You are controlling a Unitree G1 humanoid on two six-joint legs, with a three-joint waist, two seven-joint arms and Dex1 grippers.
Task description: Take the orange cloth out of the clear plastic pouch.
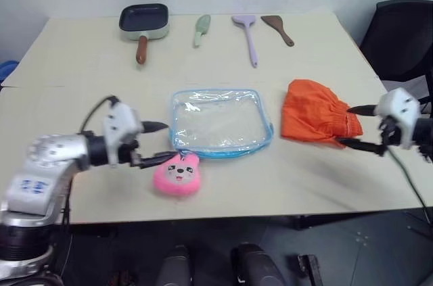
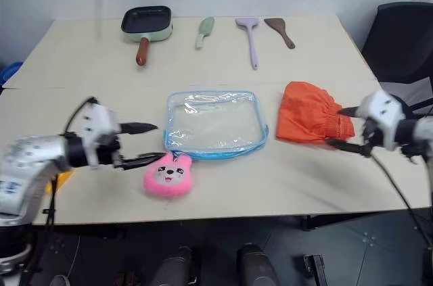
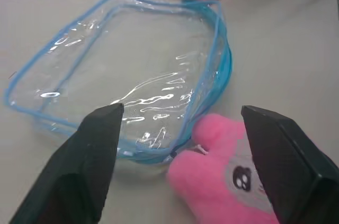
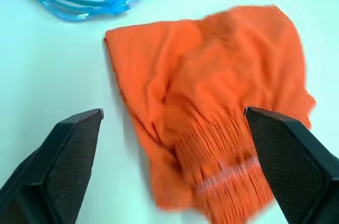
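Note:
The clear plastic pouch (image 1: 219,122) with light blue edging lies flat and empty in the middle of the table, its pink plush charm (image 1: 177,175) at its near left corner. To its right the orange cloth (image 1: 315,113) lies crumpled on the table, outside the pouch. My left gripper (image 1: 158,142) hovers open just left of the pouch, above the charm, with nothing between its fingers. At the cloth's right edge, my right gripper (image 1: 354,125) is open and holds nothing. In the wrist views the pouch (image 3: 132,70) and the cloth (image 4: 212,107) lie beyond the spread fingers.
Along the far edge of the table (image 1: 81,76) lie a small pan (image 1: 143,24) with a brown handle, a green spatula (image 1: 201,29), a purple spatula (image 1: 247,34) and a brown spatula (image 1: 277,28). A black chair (image 1: 402,39) stands at the right.

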